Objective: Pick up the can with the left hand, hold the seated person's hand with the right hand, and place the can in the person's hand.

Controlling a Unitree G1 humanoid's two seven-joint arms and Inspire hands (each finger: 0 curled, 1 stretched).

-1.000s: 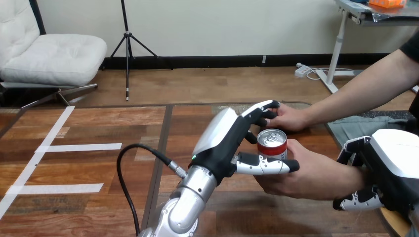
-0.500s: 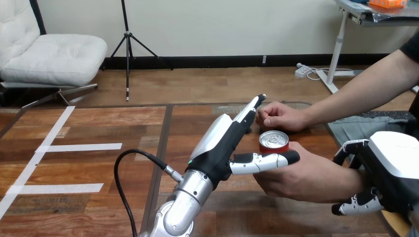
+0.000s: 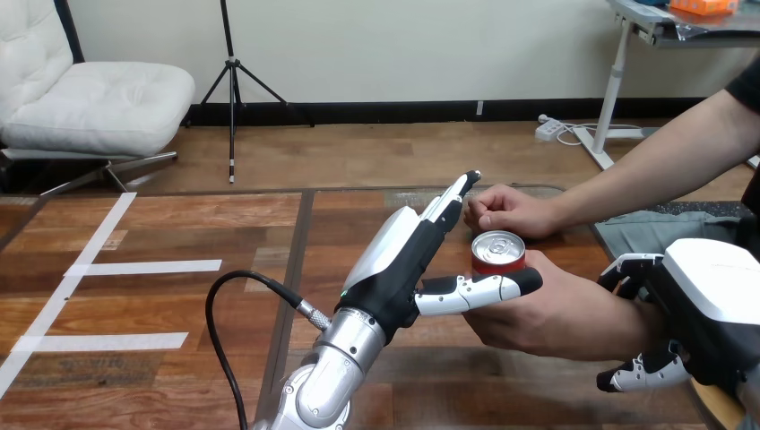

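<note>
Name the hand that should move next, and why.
Right. The left hand, fingers straight, sits beside the red, silver-topped metal can resting in the person's nearer hand, so the right hand can likely let go. The right hand is curled round the person's wrist.

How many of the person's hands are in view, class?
2. The nearer hand holds the can upright; the farther hand rests fisted on the table behind it.
</note>
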